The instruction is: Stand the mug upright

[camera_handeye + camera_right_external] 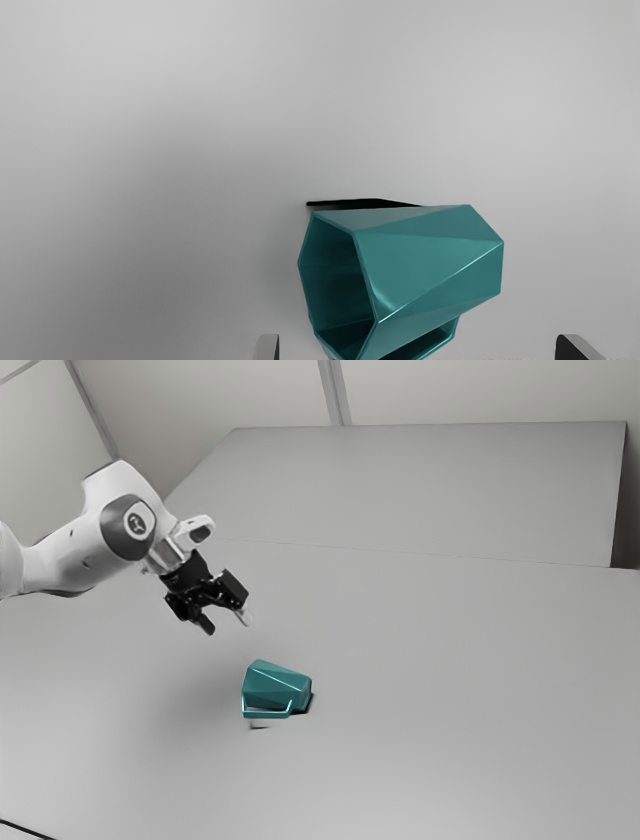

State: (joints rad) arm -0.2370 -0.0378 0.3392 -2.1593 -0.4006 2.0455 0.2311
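The hand [227, 624] has its fingers [268, 348] apart. Gripped by its tapering sides [430, 265], the mug [275, 685], tipped well in from the desk's far edge [400, 552], could slip.

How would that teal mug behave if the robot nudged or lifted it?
The teal mug looks rigid, so it should keep its shape when gripped. Lying on its side, it may rock, but its flat facets and protruding handle would probably stop it rolling far. Its glossy highlights suggest smoothness, so it might slip between the fingers.
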